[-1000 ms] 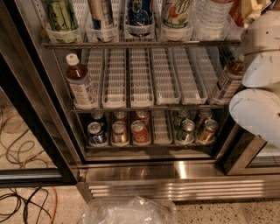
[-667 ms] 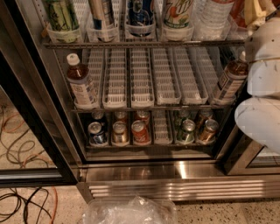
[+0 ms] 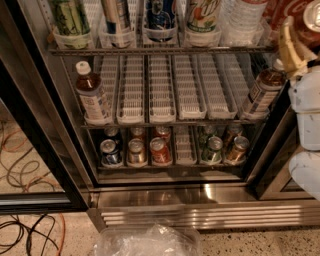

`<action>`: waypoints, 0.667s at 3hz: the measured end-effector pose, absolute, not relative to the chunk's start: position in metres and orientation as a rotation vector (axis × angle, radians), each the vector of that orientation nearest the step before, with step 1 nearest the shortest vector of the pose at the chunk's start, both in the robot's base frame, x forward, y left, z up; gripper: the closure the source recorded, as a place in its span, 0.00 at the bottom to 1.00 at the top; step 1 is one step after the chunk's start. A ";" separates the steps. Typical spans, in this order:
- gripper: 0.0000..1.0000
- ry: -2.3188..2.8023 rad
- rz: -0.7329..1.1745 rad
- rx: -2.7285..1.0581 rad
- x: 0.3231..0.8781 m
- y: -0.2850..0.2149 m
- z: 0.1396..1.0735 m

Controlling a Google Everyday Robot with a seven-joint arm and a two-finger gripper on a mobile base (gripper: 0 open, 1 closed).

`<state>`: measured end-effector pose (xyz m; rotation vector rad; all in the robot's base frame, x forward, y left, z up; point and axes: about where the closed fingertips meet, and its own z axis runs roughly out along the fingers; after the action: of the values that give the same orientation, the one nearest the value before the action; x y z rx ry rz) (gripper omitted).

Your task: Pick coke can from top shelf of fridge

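The fridge (image 3: 200, 197) stands open in front of me, its black-framed glass door (image 3: 35, 150) swung to the left. The top shelf (image 3: 150, 50) is a wire rack with clear cup-like lane fronts that hold several cans and bottles. The red coke can (image 3: 289, 11) with white script and a silver lid is at the top right corner, in front of the shelf's right end. My gripper (image 3: 300, 27) is there too, on the white arm at the right edge. Its cream fingers (image 3: 290, 47) lie against the can and it is shut on it.
The middle rack holds long white slotted trays (image 3: 161, 90), with a brown-liquid bottle at the left (image 3: 93, 95) and one at the right (image 3: 262, 91). The bottom rack holds several cans (image 3: 159, 150). A clear plastic bag (image 3: 145, 241) and cables (image 3: 25, 227) lie on the floor.
The white arm has moved right and back towards the frame's edge, uncovering the right bottle. The coke can stays with the gripper at the top right.
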<state>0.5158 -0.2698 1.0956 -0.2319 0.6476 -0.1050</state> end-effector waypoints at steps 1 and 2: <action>1.00 0.635 -0.088 -0.266 0.514 -0.259 1.098; 1.00 0.635 -0.088 -0.264 0.514 -0.259 1.098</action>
<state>0.5140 -0.2589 1.0977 -0.2643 0.6348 -0.0882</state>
